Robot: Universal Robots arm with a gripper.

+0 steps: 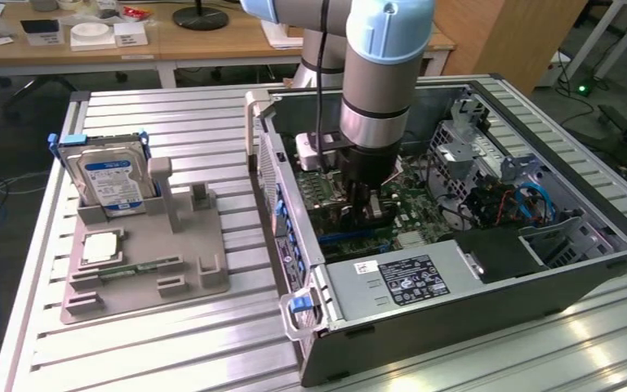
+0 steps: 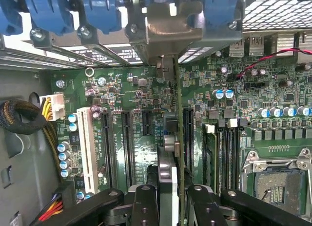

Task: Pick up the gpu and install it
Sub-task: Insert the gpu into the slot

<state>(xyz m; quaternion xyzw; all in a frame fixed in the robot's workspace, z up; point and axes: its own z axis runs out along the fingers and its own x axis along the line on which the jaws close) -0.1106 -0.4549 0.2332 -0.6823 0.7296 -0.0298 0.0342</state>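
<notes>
The gpu (image 2: pixel 177 133) shows edge-on in the wrist view as a thin dark green card. It stands upright over the motherboard (image 2: pixel 131 94) between the black expansion slots (image 2: pixel 127 148). Its silver-grey bracket (image 2: pixel 170 26) sits against the case's rear wall, below the blue clips (image 2: pixel 100 11). My gripper (image 2: pixel 170 204) is shut on the card's near end, one black finger (image 2: pixel 145 204) on each side. In the exterior view the arm reaches straight down into the open computer case (image 1: pixel 575 269), with the gripper (image 1: pixel 359 200) low over the board. Whether the card sits fully in a slot I cannot tell.
On the exterior view's left, a grey fixture (image 1: pixel 183 282) holds a silver hard drive with a blue label (image 1: pixel 108 181), a square chip (image 1: pixel 101 247) and a narrow memory stick (image 1: pixel 140 267). The power supply (image 1: pixel 401 282), cables (image 1: pixel 521 204) and CPU socket (image 2: pixel 278 184) lie inside the case.
</notes>
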